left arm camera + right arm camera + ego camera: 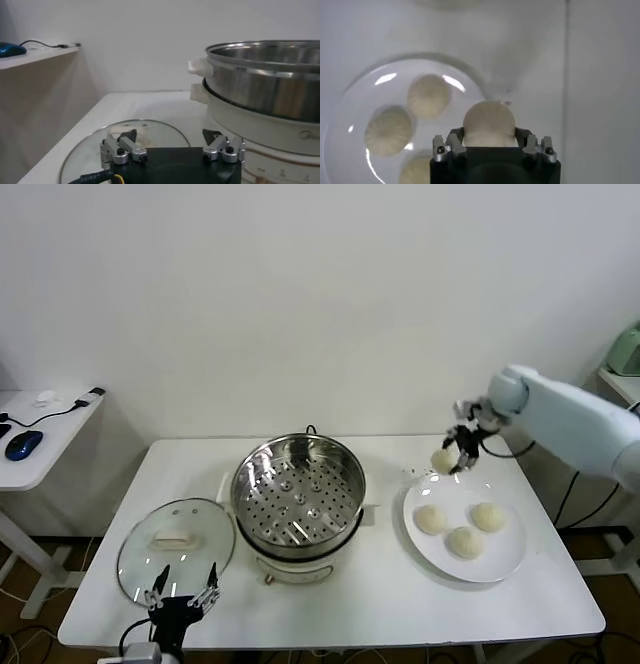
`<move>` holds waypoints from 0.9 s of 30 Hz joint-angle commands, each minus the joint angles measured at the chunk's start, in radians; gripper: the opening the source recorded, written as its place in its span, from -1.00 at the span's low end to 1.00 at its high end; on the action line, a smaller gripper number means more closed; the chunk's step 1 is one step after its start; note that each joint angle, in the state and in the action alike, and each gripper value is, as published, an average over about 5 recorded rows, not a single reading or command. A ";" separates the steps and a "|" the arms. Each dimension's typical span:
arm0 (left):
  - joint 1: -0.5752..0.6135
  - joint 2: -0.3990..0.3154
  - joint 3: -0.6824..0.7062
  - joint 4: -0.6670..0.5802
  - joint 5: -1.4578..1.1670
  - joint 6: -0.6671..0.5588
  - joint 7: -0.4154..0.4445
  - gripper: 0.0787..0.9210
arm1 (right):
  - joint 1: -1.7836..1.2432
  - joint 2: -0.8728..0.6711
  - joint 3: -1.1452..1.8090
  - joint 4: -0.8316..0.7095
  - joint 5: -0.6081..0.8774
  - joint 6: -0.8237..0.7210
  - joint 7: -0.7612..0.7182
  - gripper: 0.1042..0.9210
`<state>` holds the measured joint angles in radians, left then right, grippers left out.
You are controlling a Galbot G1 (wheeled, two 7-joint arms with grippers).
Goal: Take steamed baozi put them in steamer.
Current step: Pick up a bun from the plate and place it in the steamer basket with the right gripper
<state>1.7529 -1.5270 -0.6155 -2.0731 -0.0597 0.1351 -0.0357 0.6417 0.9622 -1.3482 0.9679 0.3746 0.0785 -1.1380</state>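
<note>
We are gripping one baozi in our right gripper above the plate beside the steamer, while our left gripper is idling open near the glass lid

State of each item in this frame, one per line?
Right claw: shut on one baozi, lifted above the plate.
Other three baozi: on the plate.
Steamer: uncovered, empty.
Glass lid: on table beside steamer.
Left claw: open, idle over lid.
</note>
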 commanded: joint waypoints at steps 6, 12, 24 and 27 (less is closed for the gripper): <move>0.009 0.003 0.020 -0.002 0.024 -0.006 -0.005 0.77 | 0.376 0.260 -0.161 0.418 0.101 0.262 -0.019 0.41; 0.009 0.002 0.023 -0.008 0.029 -0.005 -0.008 0.77 | 0.176 0.395 -0.118 0.332 -0.174 0.508 0.060 0.41; 0.004 0.002 0.025 0.004 0.038 -0.008 -0.008 0.77 | -0.136 0.523 0.033 -0.085 -0.554 0.693 0.097 0.41; 0.003 0.001 0.026 0.008 0.039 -0.009 -0.009 0.77 | -0.175 0.533 0.060 -0.138 -0.587 0.693 0.123 0.41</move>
<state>1.7557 -1.5254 -0.5908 -2.0640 -0.0214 0.1252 -0.0447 0.5751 1.4263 -1.3326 0.9626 -0.0495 0.6644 -1.0463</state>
